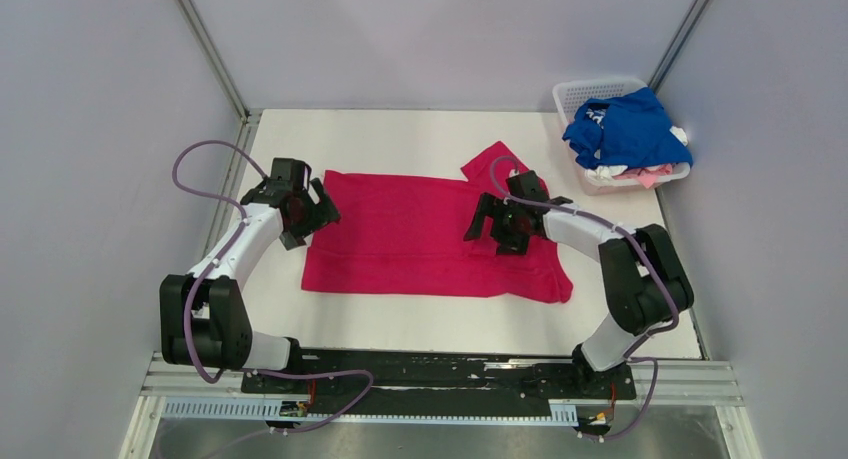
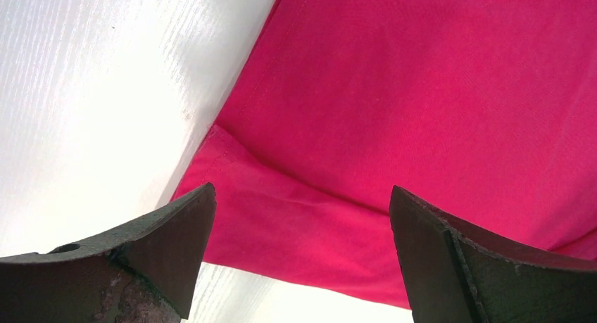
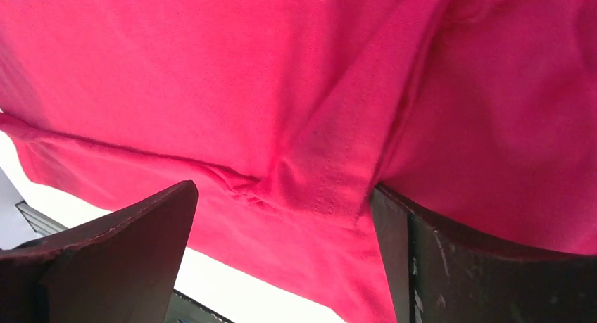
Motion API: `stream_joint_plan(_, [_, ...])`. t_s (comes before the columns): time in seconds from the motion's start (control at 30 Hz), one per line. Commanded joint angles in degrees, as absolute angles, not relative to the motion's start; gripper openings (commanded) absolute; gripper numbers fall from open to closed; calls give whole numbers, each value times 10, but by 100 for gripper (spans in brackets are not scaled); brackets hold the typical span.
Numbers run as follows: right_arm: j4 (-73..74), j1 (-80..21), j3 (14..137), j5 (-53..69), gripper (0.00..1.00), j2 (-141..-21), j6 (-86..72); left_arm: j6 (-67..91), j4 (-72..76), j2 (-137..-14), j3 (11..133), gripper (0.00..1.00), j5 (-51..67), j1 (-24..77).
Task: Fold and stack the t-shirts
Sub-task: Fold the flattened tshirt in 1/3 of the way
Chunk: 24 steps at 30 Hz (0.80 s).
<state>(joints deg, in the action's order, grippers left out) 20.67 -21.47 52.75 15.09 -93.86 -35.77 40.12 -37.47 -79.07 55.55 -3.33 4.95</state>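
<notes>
Both end effectors stand wide open with nothing in them. The left end effector (image 1: 320,209) hovers at one short edge of the magenta-red t-shirt (image 1: 410,241) and the right end effector (image 1: 488,224) hovers over the other end, near the sleeves.

The risk from here looks to me like an uneven pinch. The left wrist view shows the hem corner doubled over on itself, and the right wrist view shows cloth bunched at a sleeve seam. Jaws closing on either spot might catch only one layer or drag the wrinkle along, and the fold would come out skewed.

The shirt lies spread flat across the middle of the white worktop (image 1: 400,134), directly beneath both sets of open jaws — I can't tell whether the fingertips touch the cloth. Well apart, in the far right corner, a royal blue t-shirt (image 1: 630,129) is heaped over white and pink cloth in a white lattice basket (image 1: 582,89), not yet folded.
</notes>
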Motion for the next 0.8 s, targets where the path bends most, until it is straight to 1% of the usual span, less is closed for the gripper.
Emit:
stream_joint_plan(0.0, [162, -241, 569, 145, 100, -963, -364, 395, -369, -792, 558, 100, -38, 49])
stream_joint_plan(0.27, [153, -276, 657, 106, 100, -1025, -360, 395, -363, -796, 556, 100, -23, 49])
stream_joint_plan(0.43, [168, -294, 739, 73, 100, -1065, -348, 395, -371, -797, 561, 100, -24, 49])
stream_joint_plan(0.53, [166, -299, 769, 93, 100, -1079, -345, 396, -377, -793, 563, 100, -30, 49])
stream_joint_plan(0.63, [166, -302, 782, 102, 100, -1084, -341, 397, -378, -791, 567, 100, -32, 49])
stream_joint_plan(0.77, [179, -302, 763, 64, 100, -1050, -334, 395, -380, -795, 575, 100, -29, 49])
